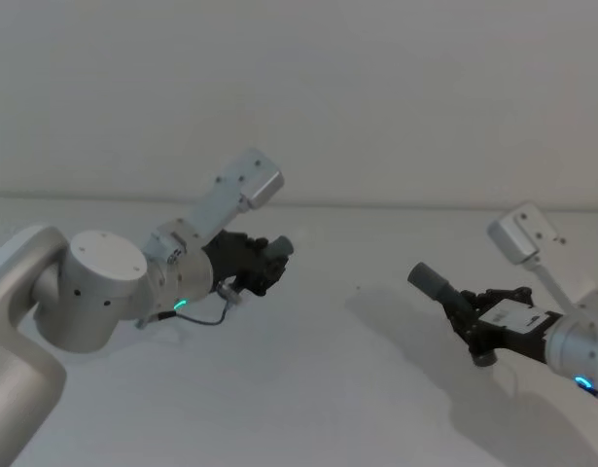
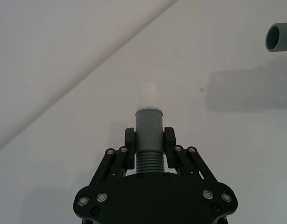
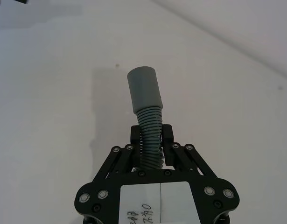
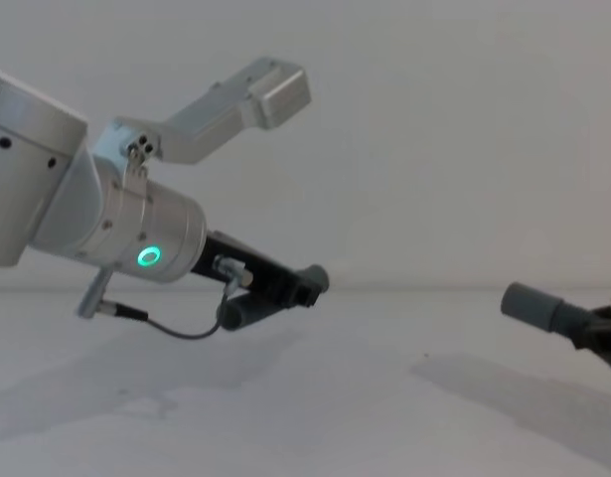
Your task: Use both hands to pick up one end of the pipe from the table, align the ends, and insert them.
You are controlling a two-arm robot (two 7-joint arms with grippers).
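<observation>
- Alignment is the step in hand, as I judge it: both pieces hang above the table and are not yet joined.
- Your left gripper pinches the left hose piece at the rear of the left cuff, where it meets the ribs, with a finger pressed against either side.
- Your right gripper clamps the right hose piece on its ribs. The right cuff is well apart from the left cuff, off to its right and roughly facing it.
- The right piece bends between the grip and its mouth, so its cuff leans off the gripper's axis. Aim by the cuff itself, not by the wrist.
- Bring the right cuff's open mouth onto one line with the left cuff before you close the gap. In the left wrist view that mouth sits well off the left cuff's axis, so correct sideways and in height first.
- Close in slowly and straight. Ribbed hose likely flexes under a push, so a skewed approach may buckle it rather than seat it.
- I cannot tell which cuff slips inside the other, so watch the rims at contact.
</observation>
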